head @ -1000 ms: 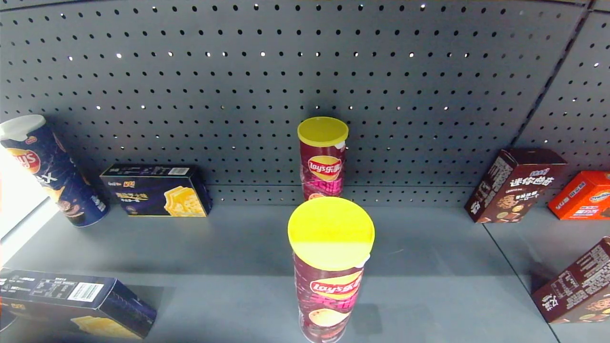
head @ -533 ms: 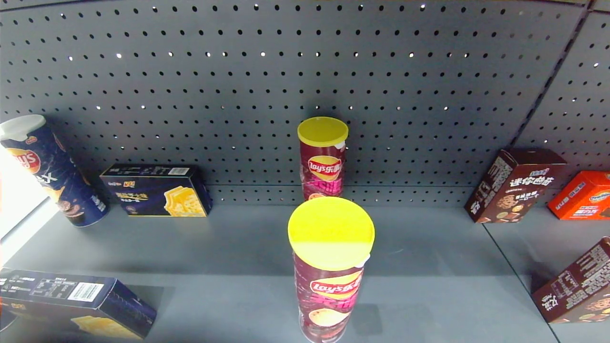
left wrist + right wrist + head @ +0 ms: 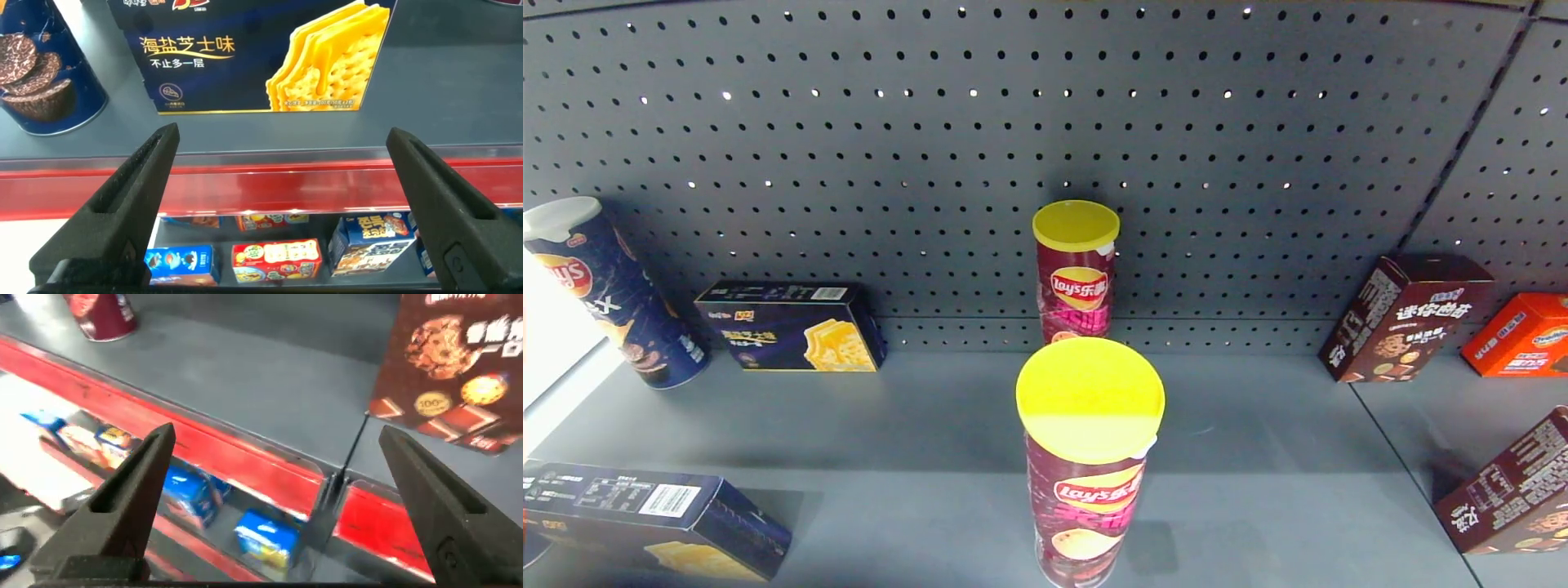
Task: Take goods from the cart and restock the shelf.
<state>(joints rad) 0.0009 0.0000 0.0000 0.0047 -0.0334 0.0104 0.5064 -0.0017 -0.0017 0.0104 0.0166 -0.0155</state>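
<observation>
Two maroon chip cans with yellow lids stand on the grey shelf [image 3: 915, 425], one at the back [image 3: 1076, 273] and one at the front [image 3: 1089, 474]. My left gripper [image 3: 283, 137] is open and holds nothing. It hangs just outside the shelf's red front edge [image 3: 270, 184], facing a dark blue cracker box [image 3: 261, 53]. My right gripper [image 3: 278, 434] is also open and holds nothing. It is outside the red edge [image 3: 245, 465], with a brown cookie box [image 3: 458, 367] ahead to one side and a maroon can [image 3: 102, 314] farther off.
A blue chip can [image 3: 605, 294] and dark blue cracker boxes [image 3: 792, 327] [image 3: 645, 523] sit at the left. Brown boxes [image 3: 1409, 318] [image 3: 1511, 490] and an orange box [image 3: 1519, 335] are at the right. A pegboard wall [image 3: 1045, 106] backs the shelf. A lower shelf holds packaged goods [image 3: 265, 261].
</observation>
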